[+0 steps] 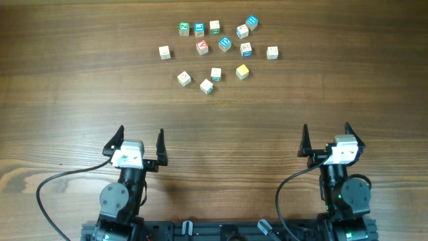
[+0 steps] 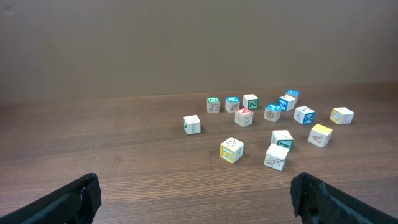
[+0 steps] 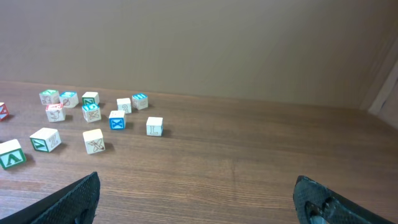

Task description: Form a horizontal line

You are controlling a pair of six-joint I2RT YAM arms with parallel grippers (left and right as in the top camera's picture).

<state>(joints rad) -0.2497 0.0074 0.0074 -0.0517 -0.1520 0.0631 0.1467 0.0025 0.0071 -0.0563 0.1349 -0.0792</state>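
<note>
At the table's far side, wooden letter cubes lie scattered, none yet lined up, while left gripper and right gripper sit near, spread and empty.

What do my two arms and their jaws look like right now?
They match. The left gripper and right gripper each have black, pointed jaws on a white wrist block, above a black arm with round joints. A black cable loops out beside each arm.
</note>
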